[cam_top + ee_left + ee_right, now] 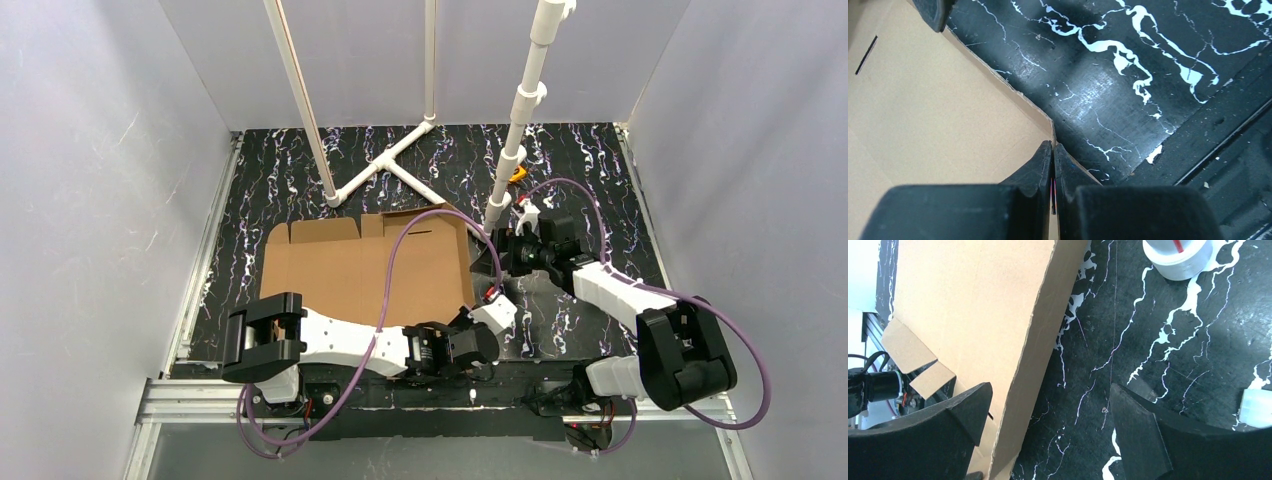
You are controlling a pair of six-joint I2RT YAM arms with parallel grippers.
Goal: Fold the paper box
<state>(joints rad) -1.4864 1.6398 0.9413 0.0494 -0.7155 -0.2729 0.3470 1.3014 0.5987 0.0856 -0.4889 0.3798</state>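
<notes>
The paper box (350, 270) is a brown cardboard sheet lying mostly flat on the black marbled table, left of centre, with small flaps along its far edge. My left gripper (1053, 149) sits at the box's near right corner (478, 306). Its fingers are pressed together, and the raised right side flap (998, 75) runs in between them. My right gripper (1048, 407) is open wide at the box's right edge (503, 250). Its left finger (965, 412) is over the cardboard and its right finger (1135, 427) over the table, so it straddles the tilted-up side flap (1033, 355) without touching it.
A white pipe frame (390, 160) lies on the table's far side. A white pole (520, 110) rises just behind the right gripper, with its round foot (1178, 257) close by. A small orange-yellow object (517, 175) sits beside the pole. Grey walls enclose three sides.
</notes>
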